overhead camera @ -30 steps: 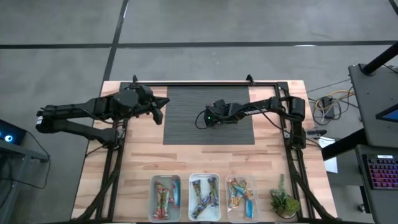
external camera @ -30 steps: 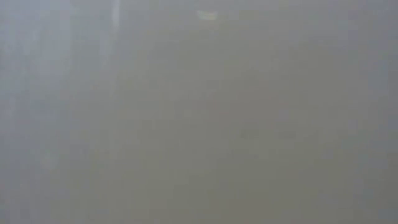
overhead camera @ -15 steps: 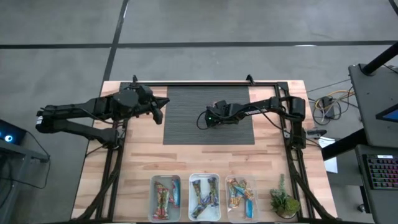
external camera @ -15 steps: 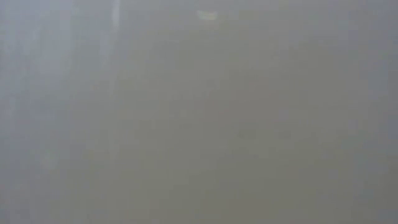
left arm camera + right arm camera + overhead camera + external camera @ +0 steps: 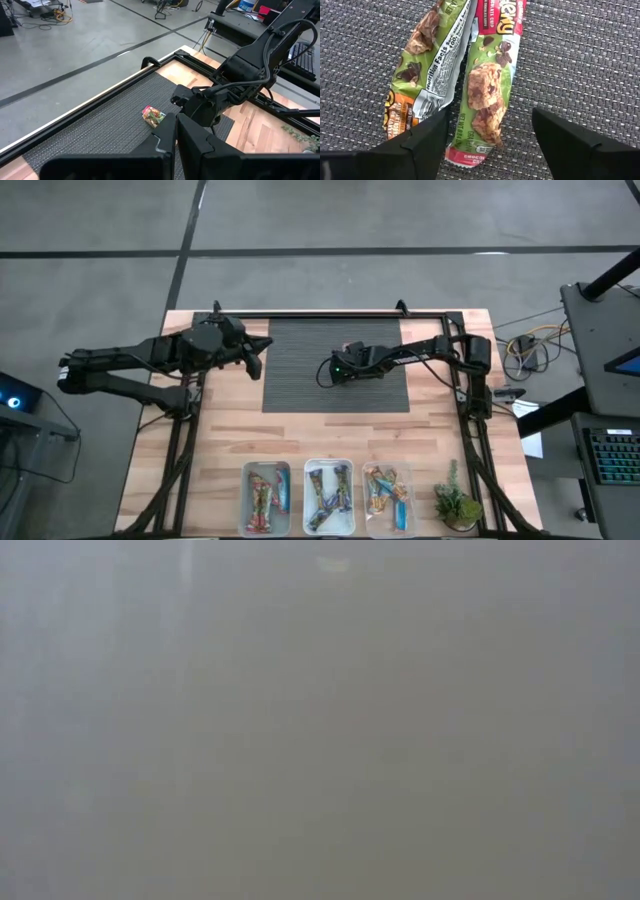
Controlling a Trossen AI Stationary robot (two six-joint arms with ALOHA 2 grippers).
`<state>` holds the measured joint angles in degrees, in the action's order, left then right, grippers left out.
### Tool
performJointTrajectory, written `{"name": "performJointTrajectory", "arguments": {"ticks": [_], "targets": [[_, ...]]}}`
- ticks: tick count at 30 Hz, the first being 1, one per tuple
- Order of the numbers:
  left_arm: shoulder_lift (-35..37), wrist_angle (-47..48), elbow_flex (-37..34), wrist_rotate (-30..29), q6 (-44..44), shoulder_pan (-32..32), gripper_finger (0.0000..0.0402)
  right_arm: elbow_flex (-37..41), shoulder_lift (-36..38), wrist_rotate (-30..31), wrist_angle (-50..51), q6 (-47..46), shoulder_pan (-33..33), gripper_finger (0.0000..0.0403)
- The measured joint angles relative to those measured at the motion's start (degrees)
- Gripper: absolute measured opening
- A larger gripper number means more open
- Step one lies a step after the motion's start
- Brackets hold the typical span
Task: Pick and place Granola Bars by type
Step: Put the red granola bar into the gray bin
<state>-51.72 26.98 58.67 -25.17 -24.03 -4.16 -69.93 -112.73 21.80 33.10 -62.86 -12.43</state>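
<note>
The right gripper (image 5: 487,135) hangs with its fingers wide apart over two granola bars (image 5: 487,95) lying side by side on the dark mat (image 5: 300,380), their long sides running between the fingers, while the left gripper (image 5: 176,131) waits clenched farther left.

1. A wooden counter (image 5: 220,440) is seen from above.
2. A dark ribbed mat (image 5: 300,375) is laid against its far edge.
3. Two Granola Bars (image 5: 470,75) lie side by side on the mat.
4. Three clear bins (image 5: 328,496) and a small plant (image 5: 456,502) are set along the near edge.
</note>
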Motion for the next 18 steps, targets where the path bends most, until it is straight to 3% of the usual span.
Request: {"name": "performJointTrajectory", "arguments": {"ticks": [18], "targets": [[0.0,0.02,0.0,0.0,0.0,0.0,0.0,0.09,0.0,-1.53,-0.13,-0.18,-0.37,0.0219]]}}
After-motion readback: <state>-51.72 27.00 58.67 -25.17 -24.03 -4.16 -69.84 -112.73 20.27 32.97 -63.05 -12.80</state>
